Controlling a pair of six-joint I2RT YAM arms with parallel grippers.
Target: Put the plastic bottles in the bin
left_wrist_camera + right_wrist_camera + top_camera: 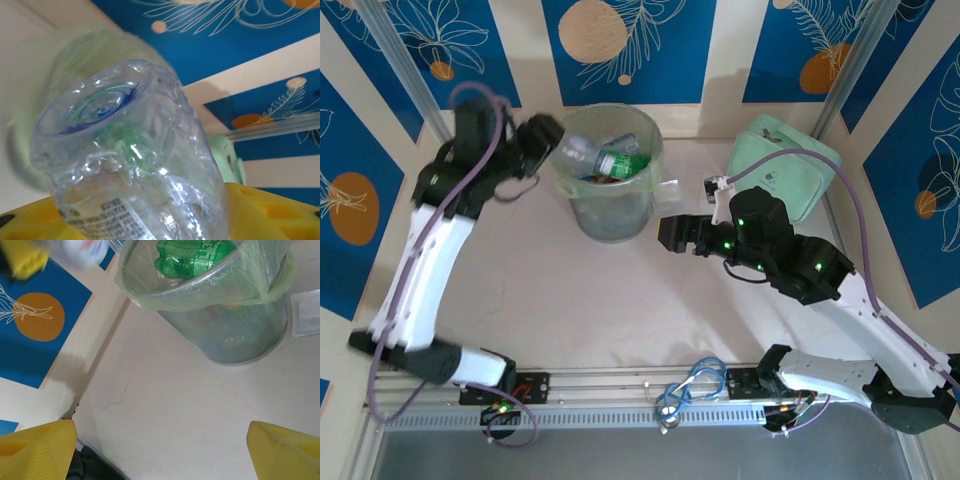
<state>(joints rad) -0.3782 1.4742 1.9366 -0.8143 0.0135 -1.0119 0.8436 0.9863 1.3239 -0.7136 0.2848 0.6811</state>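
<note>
The bin point(651, 186) is a round mesh basket lined with a pale-green bag, standing at the back middle of the table. Inside it lie a green bottle point(623, 161) and other crushed bottles. My left gripper point(546, 134) hovers at the bin's left rim, shut on a clear crushed bottle point(577, 152). In the left wrist view that clear bottle point(130, 160) sits base-outward between the yellow fingers point(272, 215). My right gripper point(669, 232) hangs open and empty just right of the bin. The right wrist view has its fingers point(285, 455) wide apart over bare table, with the bin point(240, 332) and the green bottle point(192, 257) ahead.
A mint-green zippered soft case point(788, 172) lies at the back right, behind my right arm. A small white packet point(305, 312) rests on the table beside the bin's right side. Blue patterned walls close in the table at the back and sides.
</note>
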